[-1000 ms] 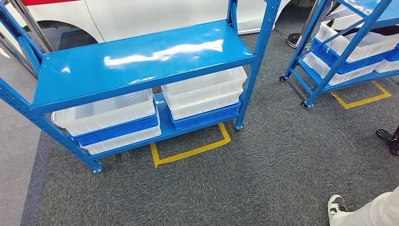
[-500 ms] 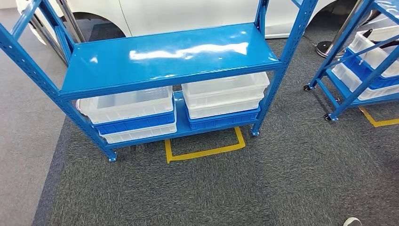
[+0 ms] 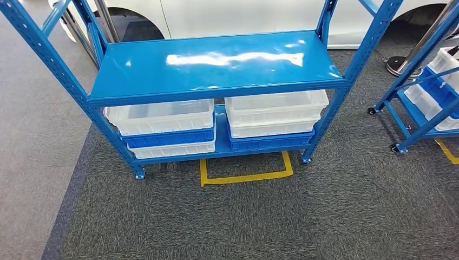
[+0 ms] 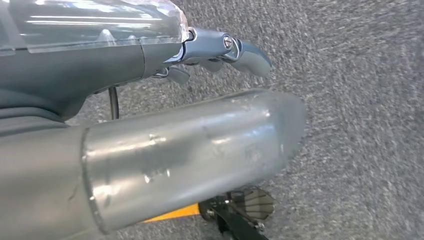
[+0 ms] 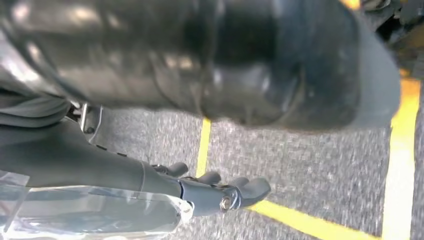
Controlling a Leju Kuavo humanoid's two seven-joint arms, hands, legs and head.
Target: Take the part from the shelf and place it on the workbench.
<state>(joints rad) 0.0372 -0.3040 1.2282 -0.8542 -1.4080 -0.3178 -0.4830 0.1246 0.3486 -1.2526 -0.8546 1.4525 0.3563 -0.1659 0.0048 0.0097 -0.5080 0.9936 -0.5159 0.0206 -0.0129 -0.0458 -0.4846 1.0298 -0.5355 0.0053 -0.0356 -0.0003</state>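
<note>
A blue metal shelf unit (image 3: 216, 62) stands ahead of me in the head view, its glossy middle board bare and reflecting light. On its lowest board sit two stacks of white and blue bins, one on the left (image 3: 162, 116) and one on the right (image 3: 276, 108); I cannot make out a part inside them. My left hand (image 4: 220, 50) hangs over the grey carpet, its fingers stretched out and holding nothing, with the thick thumb (image 4: 200, 150) close to the camera. My right hand (image 5: 215, 192) also hangs over the carpet, fingers apart, nothing in it.
A yellow tape outline (image 3: 246, 176) marks the carpet in front of the shelf. A second blue wheeled shelf with bins (image 3: 427, 92) stands at the right, beside a round stand base (image 3: 400, 65). A white car (image 3: 243, 16) is behind. Smooth grey floor (image 3: 32, 135) borders the carpet on the left.
The whole picture has shifted: the camera has moved, so the shelf now sits centred and squarer to me. The person's shoe and trouser leg at the lower right have left the picture.
</note>
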